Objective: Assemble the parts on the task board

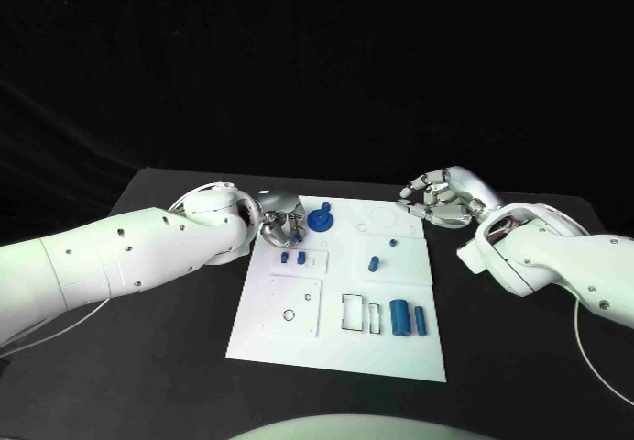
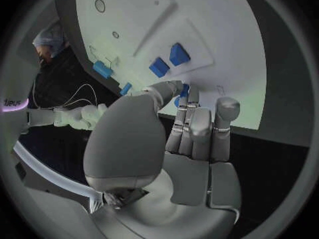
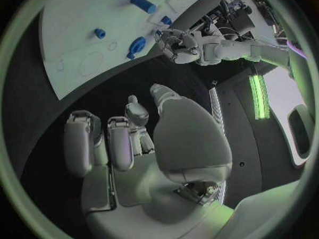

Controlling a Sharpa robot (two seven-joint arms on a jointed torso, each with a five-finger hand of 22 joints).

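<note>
The left hand [image 1: 280, 225] is pinching a round blue part [image 1: 319, 220] at the task board's [image 1: 331, 353] far left corner. The right hand [image 1: 436, 200] is hovering beyond the board's far right corner, fingers curled around nothing.

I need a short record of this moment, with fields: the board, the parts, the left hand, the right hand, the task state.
board: white task board in the middle of the black table
parts: blue round part at the board's far left corner; two small blue pieces below it; two blue cylinders lying near the right edge
left hand: left hand at the blue round part; whether it grips it is unclear
right hand: right hand beside the board's far right corner, fingers curled, holds nothing
task state: several parts are loose on the board
</note>
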